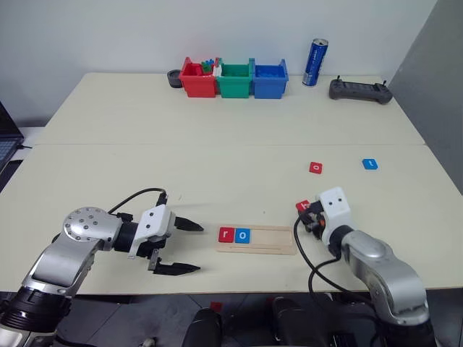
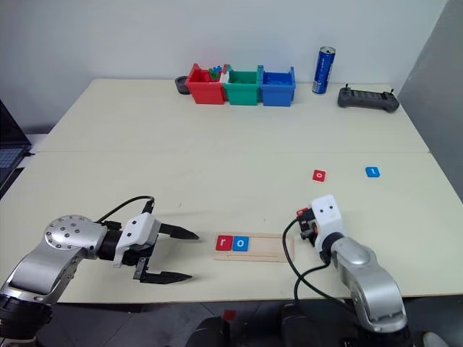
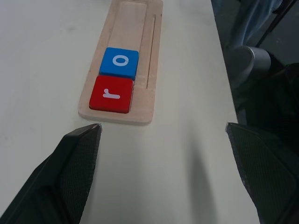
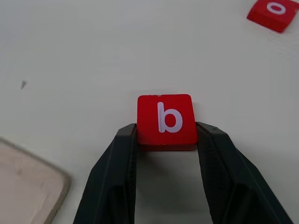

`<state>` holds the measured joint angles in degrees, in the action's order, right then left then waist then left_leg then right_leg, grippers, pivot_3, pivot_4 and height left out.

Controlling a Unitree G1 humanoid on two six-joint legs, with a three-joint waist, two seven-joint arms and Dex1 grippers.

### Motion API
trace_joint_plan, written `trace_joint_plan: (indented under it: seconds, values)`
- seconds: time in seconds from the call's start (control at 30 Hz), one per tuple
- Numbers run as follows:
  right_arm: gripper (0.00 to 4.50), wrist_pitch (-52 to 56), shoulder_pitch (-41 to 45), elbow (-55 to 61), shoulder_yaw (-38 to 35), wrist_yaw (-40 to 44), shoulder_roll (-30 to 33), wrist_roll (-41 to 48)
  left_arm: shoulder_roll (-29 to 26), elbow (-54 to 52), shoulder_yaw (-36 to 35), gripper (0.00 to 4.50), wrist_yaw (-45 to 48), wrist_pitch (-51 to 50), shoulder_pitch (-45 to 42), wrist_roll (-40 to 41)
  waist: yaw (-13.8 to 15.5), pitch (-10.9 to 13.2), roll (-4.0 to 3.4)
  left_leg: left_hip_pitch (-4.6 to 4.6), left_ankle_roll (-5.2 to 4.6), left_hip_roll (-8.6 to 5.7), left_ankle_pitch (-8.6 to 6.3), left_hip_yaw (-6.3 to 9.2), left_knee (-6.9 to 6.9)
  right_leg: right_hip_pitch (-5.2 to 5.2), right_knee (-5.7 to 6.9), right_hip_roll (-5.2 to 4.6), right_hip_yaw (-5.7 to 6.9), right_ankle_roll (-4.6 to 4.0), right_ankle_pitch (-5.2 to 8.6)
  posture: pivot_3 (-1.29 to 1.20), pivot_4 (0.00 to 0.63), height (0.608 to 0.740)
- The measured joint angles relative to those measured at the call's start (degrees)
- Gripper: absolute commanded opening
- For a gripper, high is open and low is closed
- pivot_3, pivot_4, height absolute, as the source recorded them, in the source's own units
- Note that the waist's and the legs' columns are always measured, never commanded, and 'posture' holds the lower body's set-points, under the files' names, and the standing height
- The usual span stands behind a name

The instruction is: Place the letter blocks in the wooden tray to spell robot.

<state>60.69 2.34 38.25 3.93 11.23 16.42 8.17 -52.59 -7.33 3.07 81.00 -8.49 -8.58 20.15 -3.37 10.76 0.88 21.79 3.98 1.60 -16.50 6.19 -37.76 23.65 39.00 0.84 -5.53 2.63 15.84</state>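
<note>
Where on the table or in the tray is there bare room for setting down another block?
The wooden tray is bare right of the blue o block. Open tabletop lies between tray and red o block. It is crowded at the back by the bins.

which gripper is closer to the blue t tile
Right. The right gripper, shut on the red b tile, sits past the tray's right end, nearer the blue t tile. The open left gripper is left of the tray, much farther.
</note>
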Motion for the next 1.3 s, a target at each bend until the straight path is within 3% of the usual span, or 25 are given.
trace_joint_plan:
  seconds: [0.3, 0.57, 0.63, 0.8, 1.03, 1.2, 1.3]
  values:
    - [1.46, 3.8, -7.3, 7.9, -1.1, -7.9, -7.7, -1.7, 2.0, 5.3, 1.5, 4.50, 0.9, 6.6, -0.2, -2.4, 0.0, 0.0, 0.00, 0.01, 0.00, 0.04, 0.00, -0.01, -0.03, 0.00, 0.00, 0.03, 0.00, 0.03, 0.03, 0.00, 0.150, 0.740]
    - [4.20, 3.0, -8.4, 8.8, -2.8, -10.1, -12.1, -1.7, 3.4, 7.3, 2.5, 4.50, 0.8, 8.9, -1.0, -3.6, 0.0, 0.0, 0.01, 0.00, 0.01, 0.05, 0.00, -0.01, -0.04, 0.00, 0.01, 0.03, 0.00, 0.03, 0.03, 0.00, 0.150, 0.740]
    - [4.47, 2.2, -6.7, 9.1, -2.9, -9.9, -11.6, -1.7, 3.6, 7.3, 2.6, 4.50, 0.7, 8.9, -1.5, -3.6, 0.0, 0.0, 0.01, 0.00, 0.00, 0.04, 0.00, -0.03, -0.04, 0.00, 0.00, 0.03, -0.02, 0.03, 0.03, 0.00, 0.150, 0.740]
    - [4.47, -1.7, 0.9, 8.8, -7.1, -3.8, -3.4, 0.1, 4.1, 7.5, 2.7, 4.50, -0.4, 8.9, -2.7, -3.8, 0.0, 0.0, 0.01, 0.00, 0.00, 0.04, 0.00, 0.00, -0.04, -0.01, 0.00, 0.03, 0.01, -0.04, -0.02, 0.00, 0.150, 0.740]
    - [4.47, -15.8, 6.1, -5.4, -12.9, 20.4, 14.5, 9.3, 4.9, 8.4, 2.7, 4.50, -1.0, 8.9, -3.2, -3.8, 0.0, 0.0, 0.01, -0.01, -0.02, 0.02, -0.01, -0.03, -0.06, -0.07, -0.02, 0.03, 0.01, -0.15, -0.08, 0.00, 0.150, 0.740]
    - [4.47, -23.4, 8.0, -14.7, -11.3, 37.9, 26.7, 12.8, 5.3, 8.6, 2.7, 4.50, -1.7, 8.6, -3.0, -3.8, 0.1, 0.0, 0.02, -0.04, -0.03, 0.02, -0.01, -0.01, -0.09, -0.12, -0.02, 0.03, 0.02, -0.20, -0.11, 0.00, 0.150, 0.740]
    - [4.47, -29.5, 8.2, -20.5, -5.2, 45.9, 32.4, 10.3, 5.3, 7.5, 2.6, 4.50, -1.9, 8.6, -2.3, -3.8, 0.1, 0.0, 0.02, -0.04, -0.03, 0.02, -0.01, -0.04, -0.11, -0.12, -0.02, 0.02, 0.00, -0.20, -0.12, 0.00, 0.150, 0.740]
